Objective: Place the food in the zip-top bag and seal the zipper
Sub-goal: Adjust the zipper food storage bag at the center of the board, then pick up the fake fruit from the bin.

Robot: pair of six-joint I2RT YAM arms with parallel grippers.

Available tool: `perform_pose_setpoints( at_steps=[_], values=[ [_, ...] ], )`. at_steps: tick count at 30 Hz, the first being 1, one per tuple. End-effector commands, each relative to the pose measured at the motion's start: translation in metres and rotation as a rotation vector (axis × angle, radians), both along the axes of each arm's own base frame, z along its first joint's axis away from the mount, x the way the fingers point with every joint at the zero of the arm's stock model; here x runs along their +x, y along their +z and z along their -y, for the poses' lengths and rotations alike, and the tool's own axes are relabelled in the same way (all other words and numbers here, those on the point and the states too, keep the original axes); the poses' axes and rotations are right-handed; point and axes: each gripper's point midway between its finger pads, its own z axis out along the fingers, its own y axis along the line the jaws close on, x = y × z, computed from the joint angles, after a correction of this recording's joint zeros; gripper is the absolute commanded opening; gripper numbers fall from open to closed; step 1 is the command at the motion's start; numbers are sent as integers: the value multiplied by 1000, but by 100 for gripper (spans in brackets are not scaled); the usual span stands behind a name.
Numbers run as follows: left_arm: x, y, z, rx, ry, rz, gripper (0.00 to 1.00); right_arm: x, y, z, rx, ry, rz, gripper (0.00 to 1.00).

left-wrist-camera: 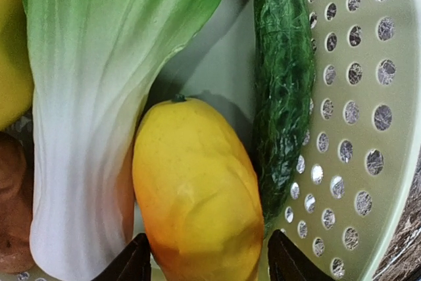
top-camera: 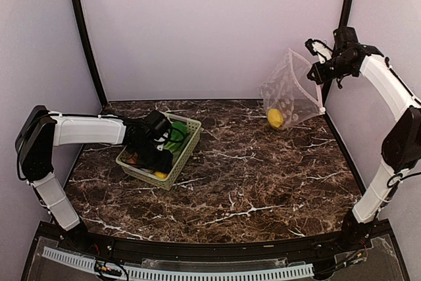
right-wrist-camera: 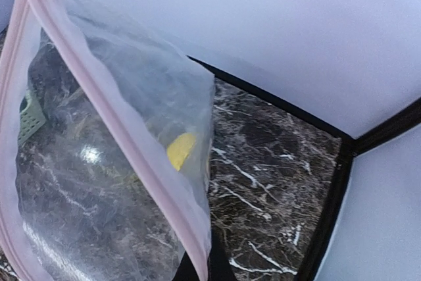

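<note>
Left claw (left-wrist-camera: 209, 262) is down in the green lattice basket (left-wrist-camera: 368, 97), at 9 o'clock on the worktop (top-camera: 250, 176). Its jaws are spread, with a dark tip on either side of the near end of the toy mango (left-wrist-camera: 197, 189). No squeeze is visible.

In the left wrist view:
- The mango lies at 12 o'clock from the claw, long axis running roughly 11 to 5, so the jaws span its short width.
- The bok choy (left-wrist-camera: 85, 97) touches it on the 9 o'clock side.
- The dark green cucumber (left-wrist-camera: 283, 97) is just beside it at 3 o'clock.
- The brown potato (left-wrist-camera: 13, 202) is at the 8 o'clock edge.

Right claw (top-camera: 322, 70) is up at 2 o'clock, pinching the middle of one lip of the zip-top bag's mouth. The bag hangs with its bottom on the worktop and a yellow piece (top-camera: 275, 118) already inside. The pink zipper (right-wrist-camera: 112, 106) looks parted, mouth open.

Judgement: the left arm is the nearer one and closes on the mango next. The bag mouth lies toward 2 o'clock from the basket, well apart. Risk: the bok choy gets nipped along with it.
</note>
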Motion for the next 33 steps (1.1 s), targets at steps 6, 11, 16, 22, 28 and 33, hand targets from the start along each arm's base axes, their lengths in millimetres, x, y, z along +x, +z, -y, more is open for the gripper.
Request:
perform_pose_setpoints(
  at_steps=[6,11,16,22,28,33],
  values=[
    [8,0,13,-39,-4,-11,55,-1,53,14,2,-16,151,0],
    [9,4,12,-37,-5,1,50,-14,18,-14,57,74,52,0],
    [12,9,8,-21,8,18,45,-25,-8,-42,92,148,-18,0],
    [17,24,11,-41,-4,64,35,-38,-29,-78,165,248,-92,0],
    [25,57,12,-71,-34,159,29,-51,-42,-115,218,355,-156,0],
    [29,78,12,-81,-43,229,26,-57,-43,-136,209,409,-163,0]
  ],
)
